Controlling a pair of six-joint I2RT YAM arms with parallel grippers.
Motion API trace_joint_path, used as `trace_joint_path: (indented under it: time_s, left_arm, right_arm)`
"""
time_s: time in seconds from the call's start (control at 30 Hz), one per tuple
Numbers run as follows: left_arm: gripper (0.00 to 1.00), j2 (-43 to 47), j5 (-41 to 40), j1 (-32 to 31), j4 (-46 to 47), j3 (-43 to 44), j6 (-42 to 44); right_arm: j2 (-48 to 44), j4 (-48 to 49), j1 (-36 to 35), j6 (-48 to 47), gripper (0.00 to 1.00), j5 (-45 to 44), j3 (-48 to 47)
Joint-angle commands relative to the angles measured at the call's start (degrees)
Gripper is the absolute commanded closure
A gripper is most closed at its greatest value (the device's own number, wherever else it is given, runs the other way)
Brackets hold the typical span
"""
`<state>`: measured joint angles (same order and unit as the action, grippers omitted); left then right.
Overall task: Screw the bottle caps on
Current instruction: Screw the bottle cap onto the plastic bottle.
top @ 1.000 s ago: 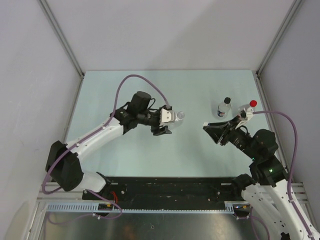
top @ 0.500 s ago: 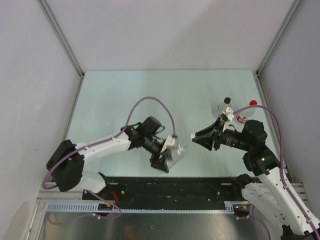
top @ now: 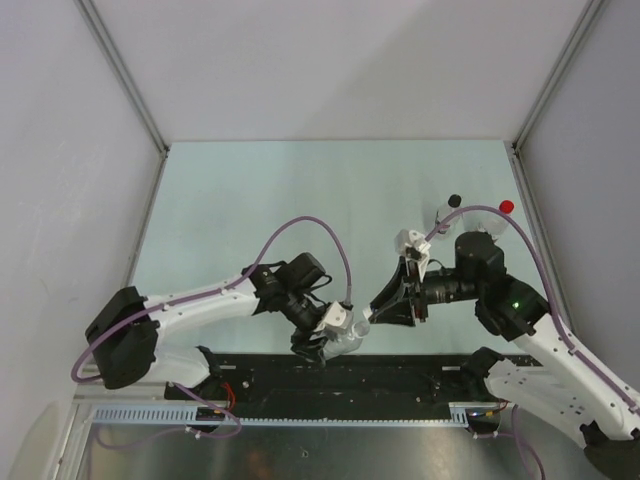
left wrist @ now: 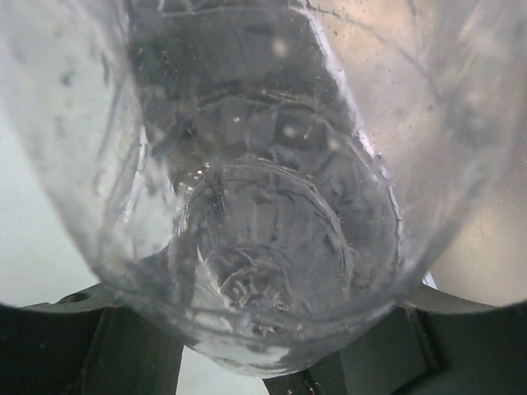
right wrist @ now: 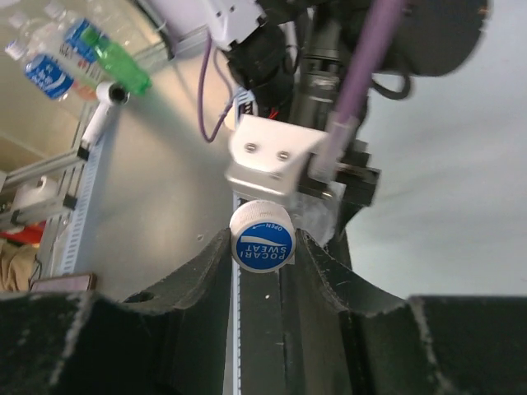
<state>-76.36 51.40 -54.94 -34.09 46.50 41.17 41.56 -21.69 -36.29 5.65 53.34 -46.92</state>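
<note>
Small clear plastic bottle (left wrist: 272, 206) fills left wrist view; left tool (top: 335, 336) grips it, part-open. Right tool (top: 378, 306) pinches round whitish blue-labelled plastic cap (right wrist: 262, 239), just right of bottle.

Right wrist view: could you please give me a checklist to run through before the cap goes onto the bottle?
1. Hold on the white round plastic cap with blue printed top by the right gripper: ok.
2. Hold on the clear plastic bottle by the left gripper: ok.
3. Cap's printed top faces the wrist, open side away from it: ok.
4. Cap lined up with the bottle's neck: cannot tell.
5. Cap touching the neck: cannot tell.
6. The black-capped bottle and red-capped bottle stand apart from both grippers: ok.
</note>
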Motion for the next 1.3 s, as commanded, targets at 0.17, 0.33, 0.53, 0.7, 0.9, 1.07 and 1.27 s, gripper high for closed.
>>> trace_joint_path:
  time_s: [0.17,0.33,0.53,0.7,0.9,1.07,1.27]
  left_arm:
    - [0.54,-3.68,2.42,3.23,-2.82,4.17,-2.07]
    - [0.52,-4.03,3.07,4.61,-3.47,5.13,-1.34]
    - [0.52,-3.36,3.66,4.66,-3.55,3.98,-0.37]
    - [0.52,-3.29,3.69,4.66,-4.02,4.05,0.13]
    - [0.52,-3.72,3.87,4.55,-4.63,4.32,0.64]
    - [0.52,-5.22,4.19,4.16,-4.8,5.74,0.49]
    - [0.53,-6.38,5.31,4.19,-5.45,6.95,0.55]
  right_arm:
    - [2.07,-8.86,-10.2,-4.15,0.88,-18.15,-6.63]
    - [4.74,-11.09,-10.4,-5.32,0.88,-21.63,-7.0]
    - [6.54,-10.94,-11.5,-5.49,0.88,-24.71,-7.12]
    - [6.81,-12.46,-11.56,-7.75,0.89,-27.28,-7.7]
    - [7.31,-13.18,-11.61,-8.3,0.88,-27.43,-8.24]
    - [8.3,-11.29,-11.78,-8.2,0.88,-21.39,-8.28]
    - [9.2,-12.6,-12.31,-7.74,0.88,-15.77,-8.76]
